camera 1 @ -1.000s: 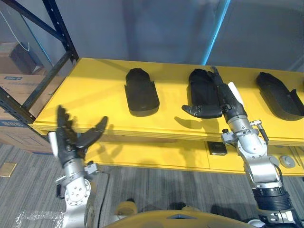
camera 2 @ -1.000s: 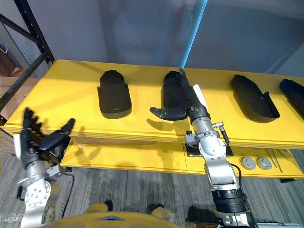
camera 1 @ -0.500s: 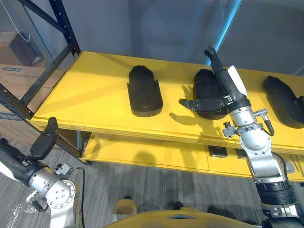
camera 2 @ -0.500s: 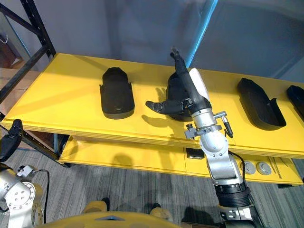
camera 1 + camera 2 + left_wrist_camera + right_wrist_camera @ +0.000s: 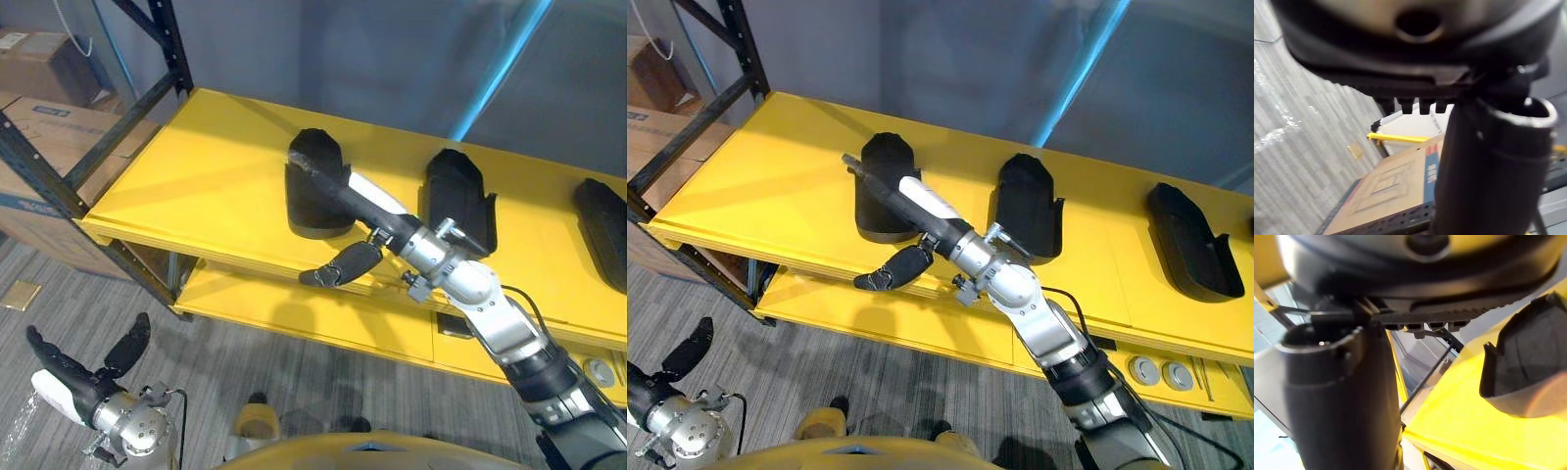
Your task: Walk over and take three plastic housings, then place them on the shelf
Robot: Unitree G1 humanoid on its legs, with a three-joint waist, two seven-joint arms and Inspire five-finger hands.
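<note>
Four black plastic housings lie on the yellow shelf board (image 5: 186,176): a left one (image 5: 309,211), a middle one (image 5: 460,201), a right one (image 5: 602,230) and one farther right. My right hand (image 5: 926,211) reaches across from the right. Its straight fingers (image 5: 872,174) lie over the left housing, and its thumb (image 5: 890,275) hangs in front of the board's edge. It is open and grips nothing. The right wrist view has that housing (image 5: 1528,367) at the right, away from the thumb. My left hand (image 5: 83,377) hangs low by the floor at the lower left, open and holding nothing.
A dark rack upright (image 5: 167,44) with diagonal braces stands at the board's left end, and cardboard boxes (image 5: 44,127) are behind it. A lower yellow level (image 5: 921,328) carries round grey parts (image 5: 1161,372) at the right. Grey carpet (image 5: 245,362) lies below.
The camera has shifted. My right hand swung from the middle housing over to the left one. My left hand sank further toward the floor at the lower left.
</note>
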